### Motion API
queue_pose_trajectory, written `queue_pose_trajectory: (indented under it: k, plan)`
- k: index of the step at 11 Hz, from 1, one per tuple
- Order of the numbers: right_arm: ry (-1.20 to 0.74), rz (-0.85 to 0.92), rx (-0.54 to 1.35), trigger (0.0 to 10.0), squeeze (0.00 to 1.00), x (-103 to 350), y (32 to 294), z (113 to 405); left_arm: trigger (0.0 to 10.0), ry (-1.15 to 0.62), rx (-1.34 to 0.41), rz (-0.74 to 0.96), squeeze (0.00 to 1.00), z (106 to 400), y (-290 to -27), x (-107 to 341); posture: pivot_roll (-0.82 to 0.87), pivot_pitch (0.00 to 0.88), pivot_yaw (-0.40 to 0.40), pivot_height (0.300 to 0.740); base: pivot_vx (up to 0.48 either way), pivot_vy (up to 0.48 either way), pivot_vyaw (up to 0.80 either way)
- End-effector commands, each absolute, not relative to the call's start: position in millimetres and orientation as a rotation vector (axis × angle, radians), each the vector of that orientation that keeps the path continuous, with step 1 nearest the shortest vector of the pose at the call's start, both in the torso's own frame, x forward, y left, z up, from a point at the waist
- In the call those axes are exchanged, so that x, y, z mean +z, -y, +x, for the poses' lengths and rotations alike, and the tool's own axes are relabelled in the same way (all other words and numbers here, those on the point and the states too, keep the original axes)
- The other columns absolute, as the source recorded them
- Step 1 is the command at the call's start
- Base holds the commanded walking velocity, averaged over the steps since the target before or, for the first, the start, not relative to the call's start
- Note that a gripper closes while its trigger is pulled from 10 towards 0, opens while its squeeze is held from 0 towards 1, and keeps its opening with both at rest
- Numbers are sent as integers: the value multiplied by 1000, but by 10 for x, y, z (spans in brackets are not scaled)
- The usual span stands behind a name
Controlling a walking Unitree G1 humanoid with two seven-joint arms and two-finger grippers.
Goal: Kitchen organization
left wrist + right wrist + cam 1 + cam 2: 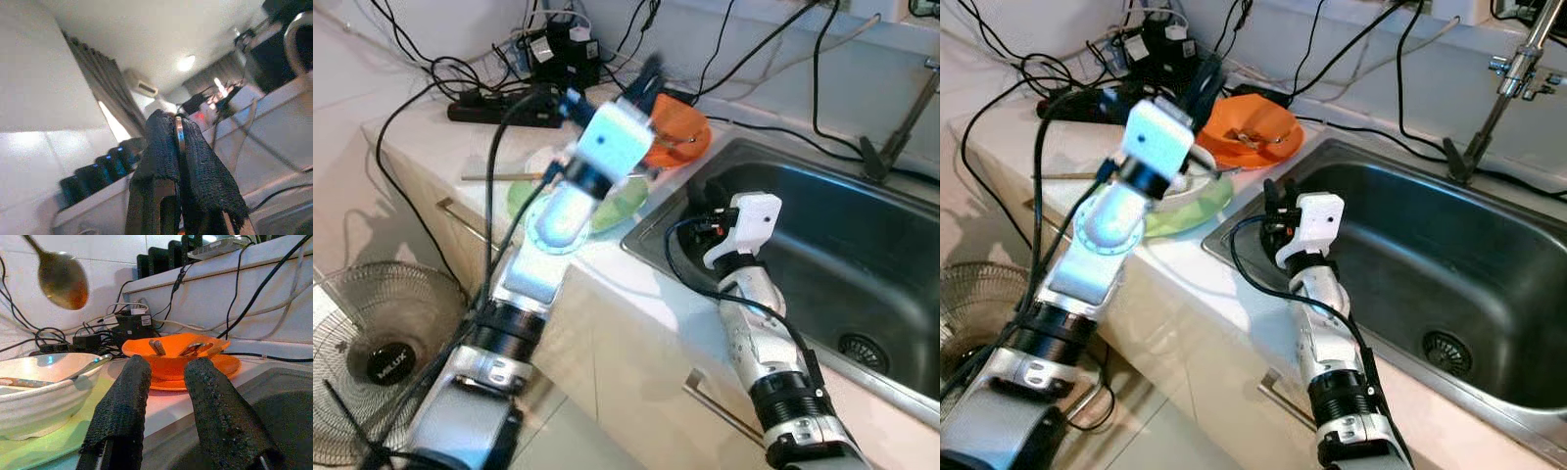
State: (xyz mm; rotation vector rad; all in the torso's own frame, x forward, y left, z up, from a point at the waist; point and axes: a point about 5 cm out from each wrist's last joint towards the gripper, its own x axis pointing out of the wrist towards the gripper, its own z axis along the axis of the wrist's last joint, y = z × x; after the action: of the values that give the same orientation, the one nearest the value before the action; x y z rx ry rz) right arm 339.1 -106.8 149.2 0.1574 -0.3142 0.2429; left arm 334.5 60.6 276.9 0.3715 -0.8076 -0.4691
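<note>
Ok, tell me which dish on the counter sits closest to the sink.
The orange bowl on its orange plate, right by the sink's far corner. The white bowl on the green plate sits further along the counter, beside the left end effector.

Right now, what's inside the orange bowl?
The orange bowl holds a couple of utensil handles leaning on its rim. Its wall hides whatever lies at the bottom.

My home kitchen, steel sink (862, 245) and tap (1513, 73) before me, tiled wall (98, 254), white tabletop (431, 137) with bowls (1249, 132), cabinet handles (720, 406) below.
</note>
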Motion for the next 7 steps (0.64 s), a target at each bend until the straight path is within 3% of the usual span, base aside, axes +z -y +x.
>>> queue_pose_trajectory:
  k: [1, 4, 7]
  plan:
    - [299, 163, 225, 10000, 1000, 1455, 1135, 3399, 10000, 828, -512, 335, 0, 3295, -539, 2855, 183, 0, -1, 740, 0, 0, 0]
    - [365, 138, 249, 10000, 1000, 1624, 1323, 3431, 10000, 801, -605, 267, 0, 3217, -370, 2824, 180, 0, 0, 740, 0, 0, 0]
    - [414, 126, 337, 10000, 1000, 1758, 1353, 3401, 10000, 751, -686, 184, 0, 3162, -264, 2754, 177, 0, 4, 740, 0, 0, 0]
